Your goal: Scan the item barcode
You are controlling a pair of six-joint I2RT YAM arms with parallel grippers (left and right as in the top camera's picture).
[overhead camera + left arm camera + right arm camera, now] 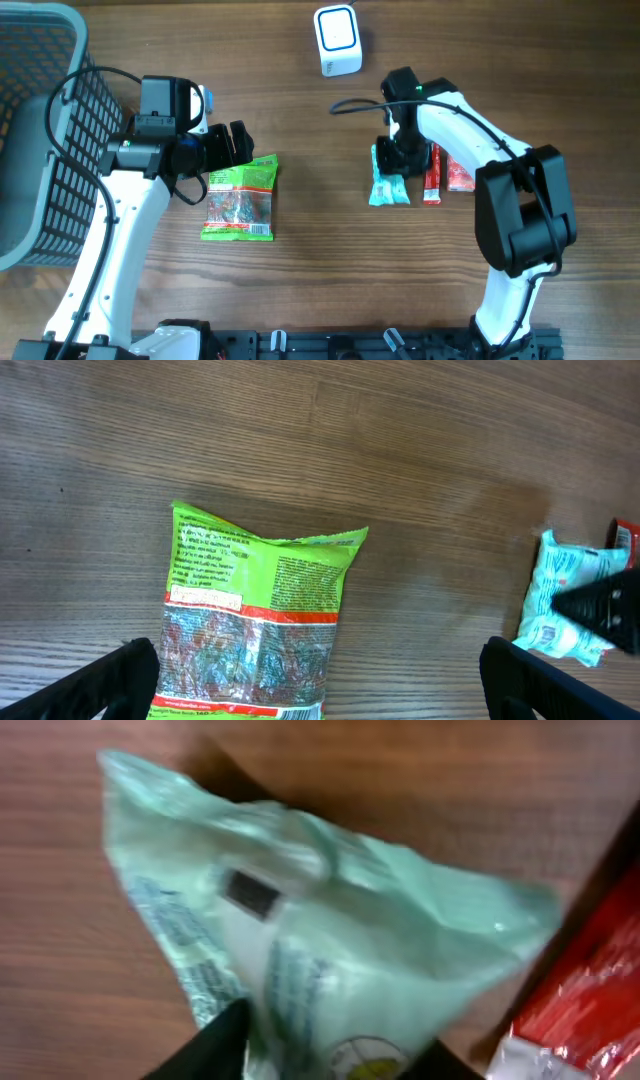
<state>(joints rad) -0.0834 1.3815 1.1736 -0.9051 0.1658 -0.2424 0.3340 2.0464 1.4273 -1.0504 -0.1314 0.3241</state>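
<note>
Lying beneath right gripper [402, 160], teal packet [388, 190] — long axis front-to-back

open table [320, 240] between green bag [240, 200] and teal packet [386, 188], basket [30, 150] blocking left edge

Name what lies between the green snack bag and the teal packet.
Nothing; only bare table separates green snack bag and teal packet, seen in the overhead view.
</note>
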